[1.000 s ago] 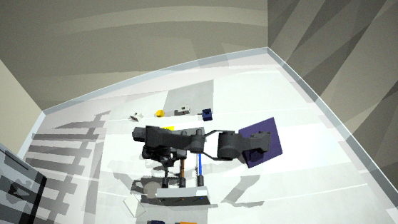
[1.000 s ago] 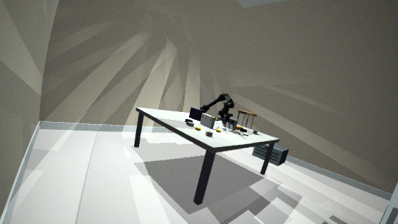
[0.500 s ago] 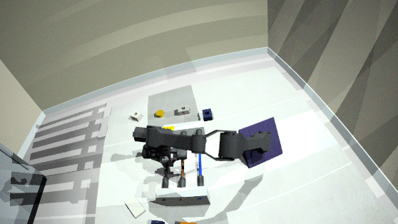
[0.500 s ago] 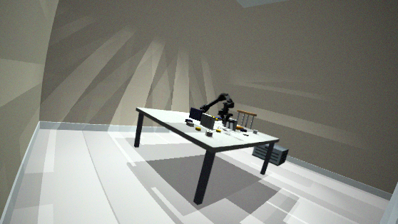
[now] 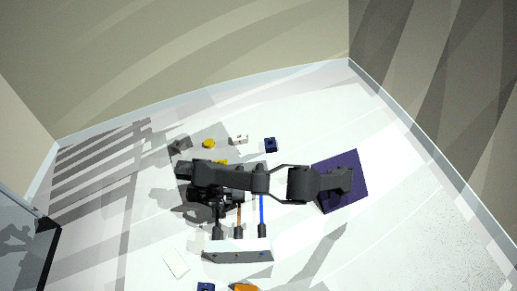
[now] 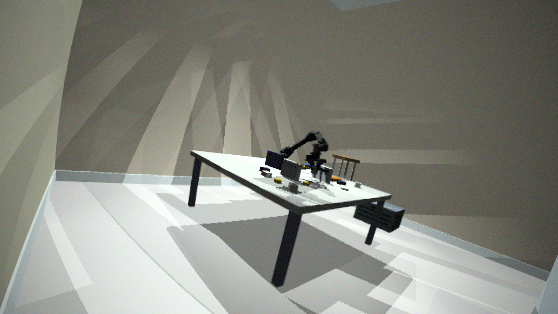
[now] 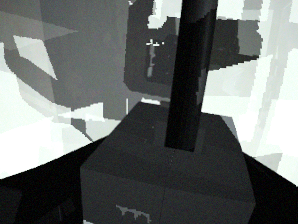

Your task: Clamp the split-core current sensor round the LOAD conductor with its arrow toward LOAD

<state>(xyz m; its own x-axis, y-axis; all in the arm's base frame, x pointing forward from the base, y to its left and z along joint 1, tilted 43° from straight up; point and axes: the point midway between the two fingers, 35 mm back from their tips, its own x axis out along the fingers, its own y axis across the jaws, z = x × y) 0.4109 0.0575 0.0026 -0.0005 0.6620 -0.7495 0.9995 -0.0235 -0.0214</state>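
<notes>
- Your tool (image 5: 217, 200) is pinching the split-core sensor (image 7: 166, 183) — its fingers are stopped against the dark block rather than pressed together.
- In the wrist view, you see the sensor as a dark grey box filling the lower half of the frame, with a black conductor (image 7: 193, 50) rising straight out of its top face; the sensor sits round that conductor.
- You cannot tell from any view whether the sensor has latched, nor which way its arrow points.
- From the top view, three conductors run side by side toward a grey terminal block (image 5: 238, 256): a black one nearest the tool, an orange conductor (image 5: 239, 217) in the middle, and a blue conductor (image 5: 261, 208) on the far side from the tool.
- Your arm (image 5: 241, 178) reaches across the tabletop (image 5: 394, 195) from its dark purple base plate (image 5: 357, 159), with the wrist above the black conductor.
- Scattered on the tabletop beyond the arm you have a yellow disc (image 5: 208, 143), a small white part (image 5: 239, 139) and a dark blue block (image 5: 271, 145) — all well apart from the tool.
- A white card (image 5: 176, 263) lies near the terminal block.
</notes>
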